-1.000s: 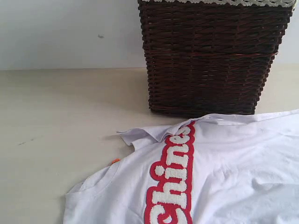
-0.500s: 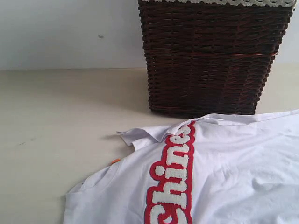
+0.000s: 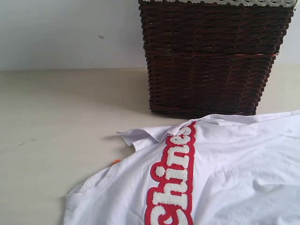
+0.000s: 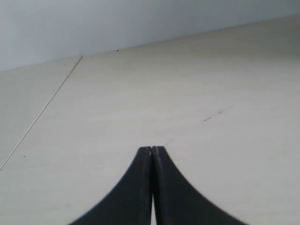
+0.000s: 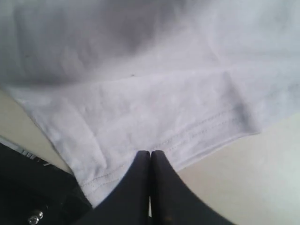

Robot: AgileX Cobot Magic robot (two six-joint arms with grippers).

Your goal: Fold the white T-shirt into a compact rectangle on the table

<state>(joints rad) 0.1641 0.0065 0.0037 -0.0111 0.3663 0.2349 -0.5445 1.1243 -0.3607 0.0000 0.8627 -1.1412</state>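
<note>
The white T-shirt (image 3: 234, 173) lies spread on the table (image 3: 61, 117), filling the lower right of the exterior view, with red-outlined fuzzy white letters (image 3: 174, 178) and a small orange tag (image 3: 115, 161) by its collar. In the right wrist view my right gripper (image 5: 150, 152) is shut, its tips meeting on the stitched hem of the T-shirt (image 5: 154, 93). My left gripper (image 4: 153, 148) is shut on nothing, over bare table (image 4: 187, 93), away from the shirt. Neither arm shows in the exterior view.
A tall dark brown wicker basket (image 3: 211, 56) stands at the back, just behind the shirt's far edge. A pale wall rises behind the table. A dark piece of hardware (image 5: 28, 192) sits beside the hem near my right gripper.
The shirt's cloth at the lower right has shifted very slightly in the exterior view. Basket and table are unchanged.
</note>
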